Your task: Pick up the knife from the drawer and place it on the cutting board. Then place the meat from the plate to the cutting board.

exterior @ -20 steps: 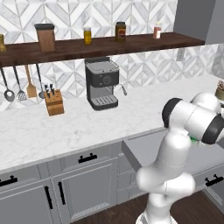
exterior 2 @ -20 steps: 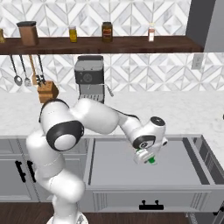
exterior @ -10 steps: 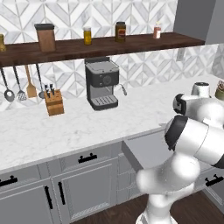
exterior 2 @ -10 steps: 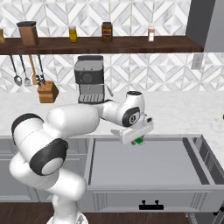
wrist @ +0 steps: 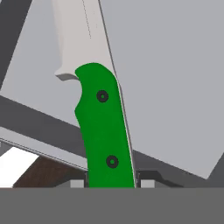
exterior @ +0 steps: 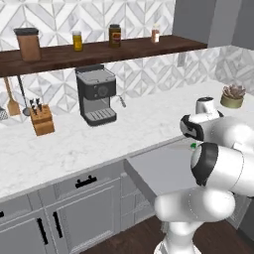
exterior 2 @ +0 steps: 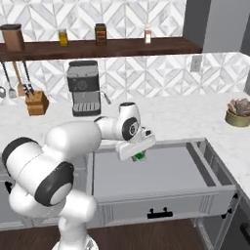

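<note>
Pincer (exterior 2: 138, 155) clamped on the knife (wrist: 105, 127) by its green handle, blade pointing away from the hand. Knife is off the drawer (exterior 2: 161, 173) floor, hanging over its open back-left area, above counter (exterior 2: 195, 114) level.

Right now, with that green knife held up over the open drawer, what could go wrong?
The end effector pinches the knife only low on its handle, so a quick swing might twist or drop it into the drawer. The bare blade sticks out ahead and could scrape the counter. The open drawer juts out where the arm's elbow might bump it.
</note>
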